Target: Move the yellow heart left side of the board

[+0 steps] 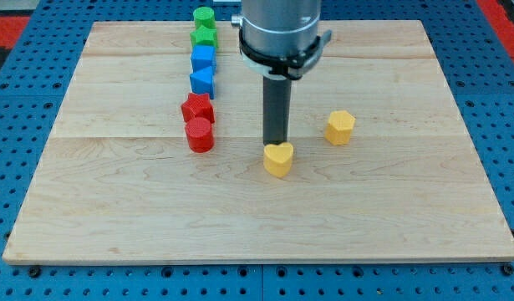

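Observation:
The yellow heart sits near the middle of the wooden board. My tip stands just behind the heart, at its top edge, and seems to touch it. The dark rod rises from there to the arm's grey body at the view's top.
A yellow hexagon block lies right of the heart. Left of it runs a column of blocks: red cylinder, red block, blue block, blue block, green block, green cylinder. Blue pegboard surrounds the board.

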Controlling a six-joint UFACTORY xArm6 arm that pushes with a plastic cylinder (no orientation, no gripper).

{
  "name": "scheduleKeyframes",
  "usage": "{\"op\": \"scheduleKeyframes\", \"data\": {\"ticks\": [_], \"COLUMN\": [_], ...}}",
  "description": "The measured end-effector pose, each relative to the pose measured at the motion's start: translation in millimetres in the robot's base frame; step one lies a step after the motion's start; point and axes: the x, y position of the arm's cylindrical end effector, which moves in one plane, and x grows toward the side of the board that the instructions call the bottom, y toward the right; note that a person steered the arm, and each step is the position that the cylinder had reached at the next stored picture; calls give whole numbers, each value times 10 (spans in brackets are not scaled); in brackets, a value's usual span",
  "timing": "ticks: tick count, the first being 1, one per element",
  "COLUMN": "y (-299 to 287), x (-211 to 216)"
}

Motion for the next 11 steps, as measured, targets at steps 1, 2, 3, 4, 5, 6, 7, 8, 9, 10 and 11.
{"op": "scheduleKeyframes", "data": {"ticks": [1, 2, 3, 4, 5, 6, 7, 8, 9, 10, 11], "y": [244, 633, 369, -655, -1258, -995, -751, -920, -781, -605, -550], "x": [122, 198, 500, 348, -81, -36, -65, -490, -568, -655, -944]}}
